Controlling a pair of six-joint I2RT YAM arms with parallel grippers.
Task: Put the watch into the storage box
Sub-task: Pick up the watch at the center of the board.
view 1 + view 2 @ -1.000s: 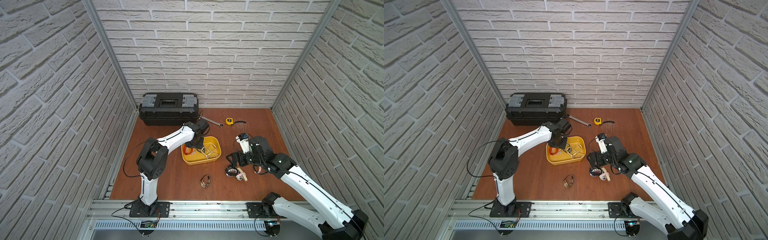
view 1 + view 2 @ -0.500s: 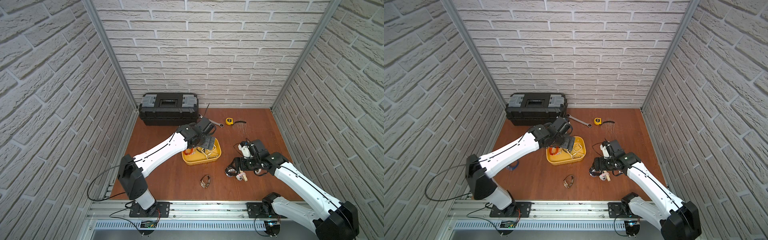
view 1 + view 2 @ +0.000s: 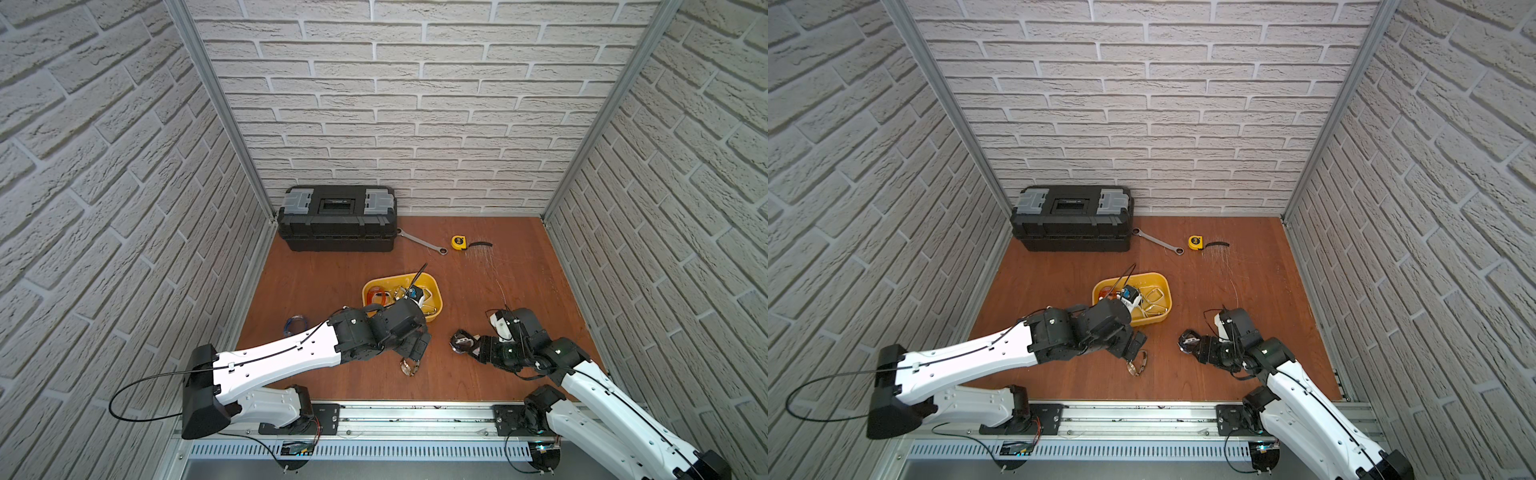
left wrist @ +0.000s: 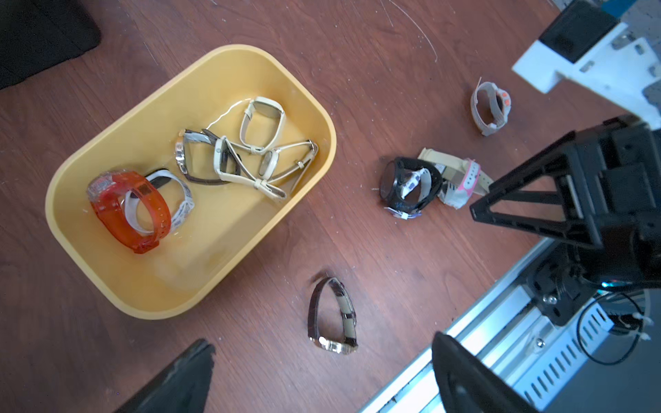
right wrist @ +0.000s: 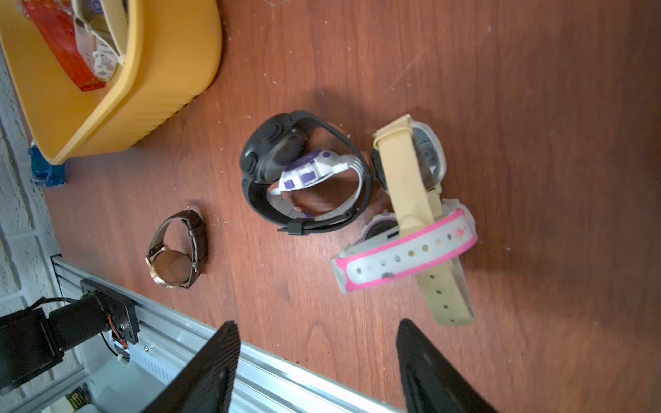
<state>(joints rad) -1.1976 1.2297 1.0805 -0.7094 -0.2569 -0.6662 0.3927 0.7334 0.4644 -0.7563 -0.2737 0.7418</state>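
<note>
Read the table as a dial, back wall at twelve. The storage box (image 4: 221,236) sits near the centre with several watches already in it. The brown leather watch (image 4: 347,310) lies on the bare wood at the box's six o'clock, clear of the rim, its strap buckled into a loop.

Your left gripper (image 3: 417,348) hangs high above that watch with its jaws spread fully and nothing in them. To pick well, come straight down and close across the case or one run of the strap. Closing on the open loop would likely just fold it and let it slip. After that it is a short lift toward twelve, high enough to clear the rim, and a release over the bare part of the box floor.

The left arm reaches in from about eight o'clock, long, with the wrist bent so the fingers point down at the wood.

The right arm comes in from about five o'clock, folded and low. Your right gripper (image 5: 317,323) has its jaws parted and empty, and it faces the tangle at the box's four o'clock. There a black watch (image 5: 272,150) has a purple-and-white watch (image 5: 307,171) through its loop, and a cream-strapped watch (image 5: 407,171) is crossed with a pink-banded watch (image 5: 411,250).

The two grippers are near each other — I'd move one arm at a time.
</note>
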